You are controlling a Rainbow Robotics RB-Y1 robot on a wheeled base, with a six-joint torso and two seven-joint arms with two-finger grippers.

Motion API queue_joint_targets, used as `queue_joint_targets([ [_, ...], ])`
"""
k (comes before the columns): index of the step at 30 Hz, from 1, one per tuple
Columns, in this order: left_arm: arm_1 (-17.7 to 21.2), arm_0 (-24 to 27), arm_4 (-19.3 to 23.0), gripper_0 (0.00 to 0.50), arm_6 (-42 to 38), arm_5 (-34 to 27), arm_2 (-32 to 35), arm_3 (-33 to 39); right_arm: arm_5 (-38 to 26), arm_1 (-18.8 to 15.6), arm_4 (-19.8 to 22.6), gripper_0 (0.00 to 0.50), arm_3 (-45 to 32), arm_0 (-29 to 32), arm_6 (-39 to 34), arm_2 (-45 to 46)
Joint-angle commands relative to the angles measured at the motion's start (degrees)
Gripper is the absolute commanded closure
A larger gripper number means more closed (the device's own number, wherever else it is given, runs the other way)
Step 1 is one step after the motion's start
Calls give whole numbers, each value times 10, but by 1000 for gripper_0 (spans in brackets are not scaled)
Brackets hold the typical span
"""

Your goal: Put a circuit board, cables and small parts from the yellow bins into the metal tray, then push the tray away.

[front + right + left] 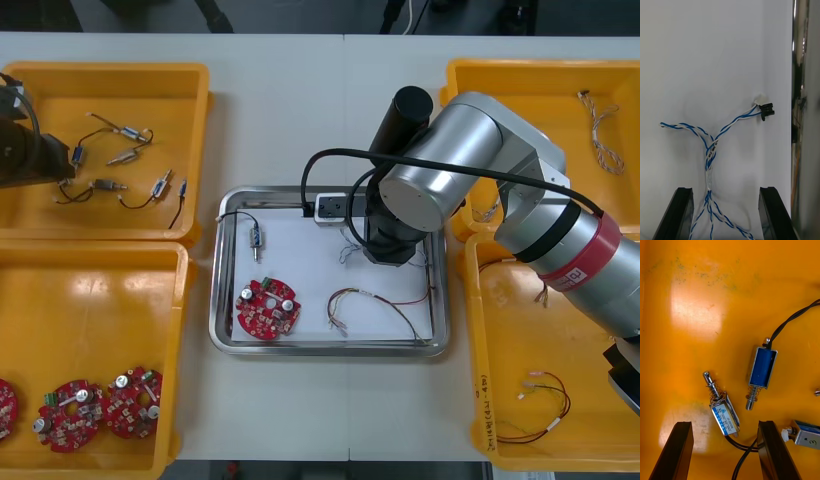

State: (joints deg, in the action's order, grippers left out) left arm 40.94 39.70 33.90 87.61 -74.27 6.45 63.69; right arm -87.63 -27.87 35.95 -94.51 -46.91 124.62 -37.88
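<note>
Tray floor, cable lengthwise, right claw astride

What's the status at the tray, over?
Right claw open over metal tray, blue and white cable beneath it. Left claw open above small metal parts in yellow bin. Nothing blocking.

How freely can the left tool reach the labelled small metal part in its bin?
Probably yes. The left tool is open over the yellow bin and the labelled small metal part lies uncovered between its fingers. Its black cable runs close to one finger and might snag.
</note>
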Motion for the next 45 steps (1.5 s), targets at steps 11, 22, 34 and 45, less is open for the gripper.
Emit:
queue_joint_targets([
  [11, 19, 25, -3, 0, 85, 50, -30, -28, -189, -14, 70, 0, -120, -40, -57, 88],
  [22, 19, 18, 4, 7, 91, 59, -38, -28, -224, -79, 131, 0, -242, -49, -238, 124],
  [34, 19, 10, 12, 500, 94, 68, -40, -28, -224, -134, 250, 0, -268, -44, -490, 247],
  [45, 19, 9, 18, 500, 105, 22, -14, -10, -224, -242, 344, 0, -270, 10, -656, 345],
])
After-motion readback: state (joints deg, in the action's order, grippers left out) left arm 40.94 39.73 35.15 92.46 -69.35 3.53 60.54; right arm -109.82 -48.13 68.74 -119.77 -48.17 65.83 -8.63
